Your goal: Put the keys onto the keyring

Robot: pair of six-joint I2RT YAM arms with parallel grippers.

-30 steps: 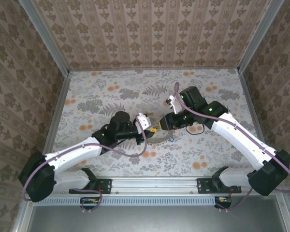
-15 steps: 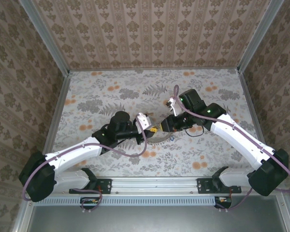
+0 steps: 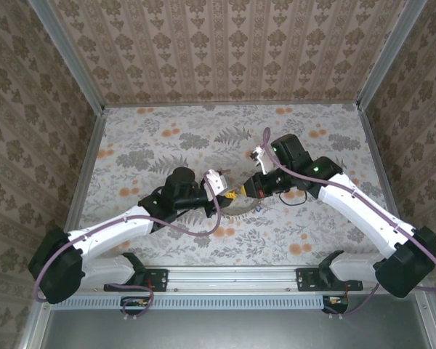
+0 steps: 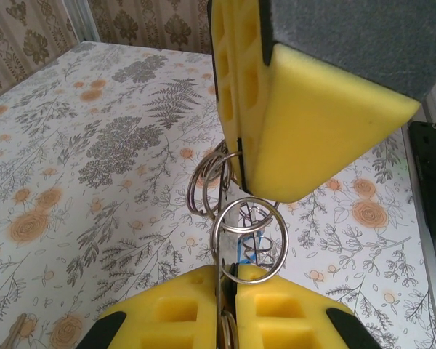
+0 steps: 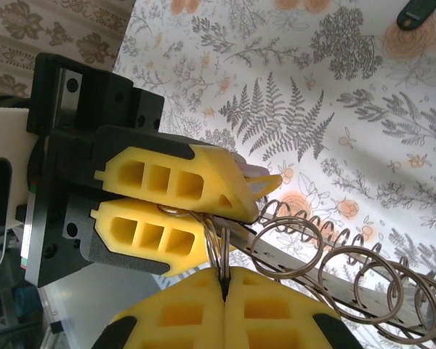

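The two arms meet over the middle of the pale, flower-printed bench [image 3: 152, 138], slightly right of centre, with their yellow foam fingertips almost touching.

The keyring [image 5: 327, 251], a thin grey metal band strung with a row of silver wire loops, hangs between them well above the bench. From above it shows as a small dark hoop [image 3: 241, 205] directly under the fingertips, on their near side.

The left end effector [image 4: 224, 291] [image 3: 230, 195] has its two yellow pads pressed together. They pinch a thin metal edge of the keyring, and one round silver loop [image 4: 248, 236] stands up just above the seam.

The right end effector [image 5: 225, 283] [image 3: 252, 186] is also pressed together and pinches a doubled wire loop [image 5: 219, 247] of the keyring between its pads. In the right wrist view, the band with the other loops trails off to the right from there, tilted.

In the left wrist view, one yellow fingertip of the right end effector hangs just above the left pads, its tip touching the loops.

A small key with a black head [image 5: 420, 13] lies flat on the bench, well apart from both end effectors and partly cut off by the frame edge.
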